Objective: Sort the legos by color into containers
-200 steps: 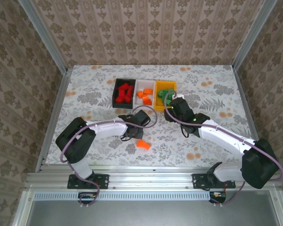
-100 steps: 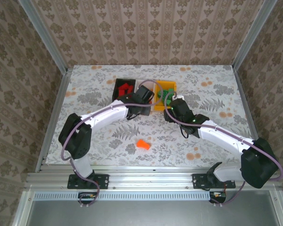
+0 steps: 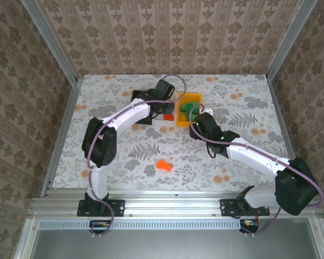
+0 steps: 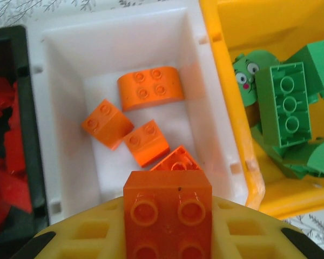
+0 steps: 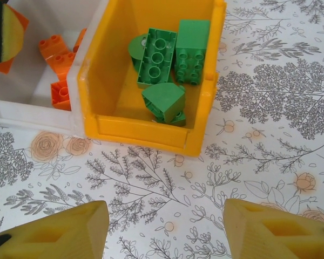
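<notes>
A small orange plastic brick (image 4: 167,216) with round studs on top is clamped in the left gripper (image 4: 167,234), whose yellow padded fingers (image 4: 81,234) are closed on its sides. The held brick hangs over the near end of a white open-topped rectangular plastic bin (image 4: 213,97), above the bin's inside rather than touching it. Four more orange bricks (image 4: 150,89) lie loose on the white bin's floor. Touching the white bin on one side is a black plastic bin (image 4: 28,118) holding red bricks (image 4: 5,140). Touching it on the other side is a yellow-orange plastic bin (image 5: 140,129) holding a pile of green bricks (image 5: 157,58), one of them long with a row of studs. The three bins stand in a row toward the far side of a table covered in a grey floral pattern (image 3: 248,108). In the overhead view one more orange brick (image 3: 162,165) lies alone on the table, well apart from the bins and nearer the arm bases. The right gripper (image 5: 162,226) hovers over bare table just in front of the yellow-orange bin, its two yellow fingers spread apart and holding nothing.
</notes>
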Motion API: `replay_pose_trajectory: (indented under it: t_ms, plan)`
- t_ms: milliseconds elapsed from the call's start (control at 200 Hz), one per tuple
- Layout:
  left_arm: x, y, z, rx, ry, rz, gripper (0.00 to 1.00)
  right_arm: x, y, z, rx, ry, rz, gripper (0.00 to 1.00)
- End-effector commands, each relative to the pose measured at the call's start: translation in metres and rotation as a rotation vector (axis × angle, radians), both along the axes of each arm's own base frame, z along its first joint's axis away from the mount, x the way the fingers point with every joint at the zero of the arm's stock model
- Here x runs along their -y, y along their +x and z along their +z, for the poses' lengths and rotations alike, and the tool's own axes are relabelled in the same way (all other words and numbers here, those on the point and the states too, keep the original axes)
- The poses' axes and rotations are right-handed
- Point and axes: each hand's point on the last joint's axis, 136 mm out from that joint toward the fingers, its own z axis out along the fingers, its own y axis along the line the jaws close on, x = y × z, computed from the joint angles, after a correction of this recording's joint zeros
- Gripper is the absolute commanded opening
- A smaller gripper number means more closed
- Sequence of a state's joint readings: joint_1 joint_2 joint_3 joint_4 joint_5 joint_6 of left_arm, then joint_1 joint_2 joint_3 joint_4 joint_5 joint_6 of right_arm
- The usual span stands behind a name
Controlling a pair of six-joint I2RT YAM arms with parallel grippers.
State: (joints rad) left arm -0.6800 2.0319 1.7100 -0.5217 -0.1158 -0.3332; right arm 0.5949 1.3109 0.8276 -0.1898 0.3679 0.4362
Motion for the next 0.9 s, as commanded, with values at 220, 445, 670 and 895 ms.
replay_pose_trajectory:
  t_ms: [220, 445, 670, 895]
  plan:
    - [0.006, 0.033, -0.017, -0.026, -0.01, -0.019, 0.28, 0.009, -0.003, -0.002, -0.005, -0.009, -0.037, 0.59]
    - [0.009, 0.037, -0.003, -0.013, -0.036, -0.029, 0.6, 0.009, -0.004, -0.001, -0.001, -0.006, -0.032, 0.6]
    - [0.007, 0.022, 0.054, 0.075, -0.094, -0.05, 0.97, 0.002, -0.006, 0.0, 0.001, 0.025, 0.005, 0.6]
    - [-0.029, -0.03, 0.108, 0.218, -0.245, 0.003, 1.0, -0.04, -0.016, 0.0, 0.011, 0.027, 0.187, 0.62]
